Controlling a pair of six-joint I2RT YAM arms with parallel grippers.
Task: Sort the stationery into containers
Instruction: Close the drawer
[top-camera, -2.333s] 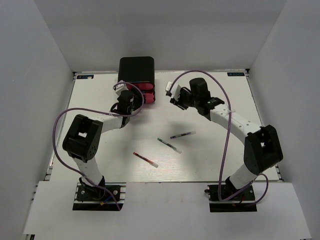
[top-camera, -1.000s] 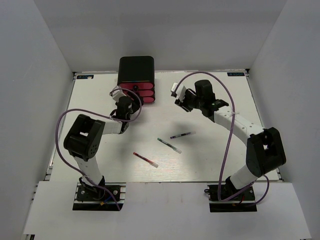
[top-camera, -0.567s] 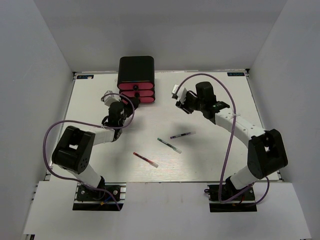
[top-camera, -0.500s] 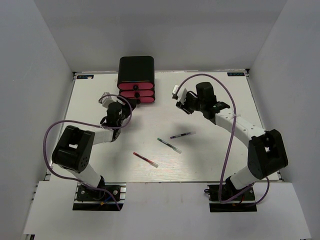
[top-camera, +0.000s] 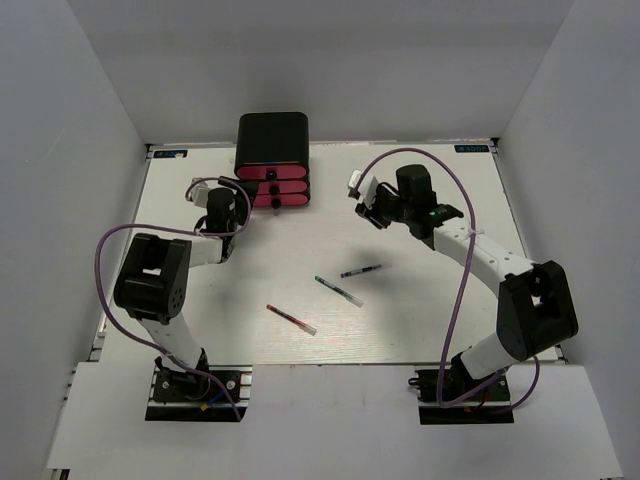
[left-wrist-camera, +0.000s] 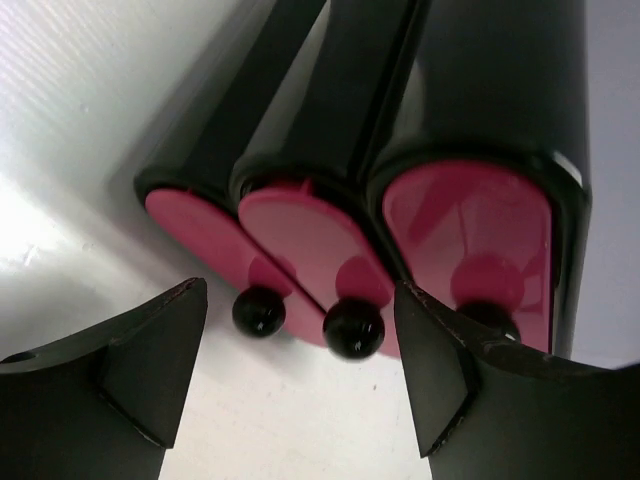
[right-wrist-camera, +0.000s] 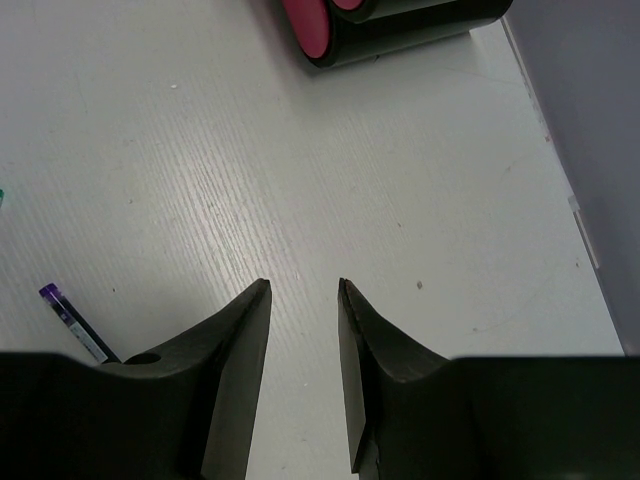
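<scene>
While all three drawers (top-camera: 272, 187) look shut, three pens lie unsorted on the table (top-camera: 420, 320).
The cabinet (top-camera: 272, 135) sits at 11 o'clock; the red pen (top-camera: 290, 319), green-ended pen (top-camera: 338, 291) and purple pen (top-camera: 360, 270) lie near the centre, toward 6 o'clock. The left gripper (left-wrist-camera: 300, 290), jaws spread wide and empty, faces the knobs (left-wrist-camera: 353, 328). The right gripper (right-wrist-camera: 303, 288), at 1 o'clock, is slightly parted and holds nothing. What the drawers contain cannot be seen.

- purple-capped pen (right-wrist-camera: 68, 318): one end hidden behind a finger (right-wrist-camera: 185, 400).
- black cabinet (right-wrist-camera: 400, 30): cut off by the top edge, right wrist view.
- one drawer knob (left-wrist-camera: 492, 312): half hidden, left wrist view.
</scene>
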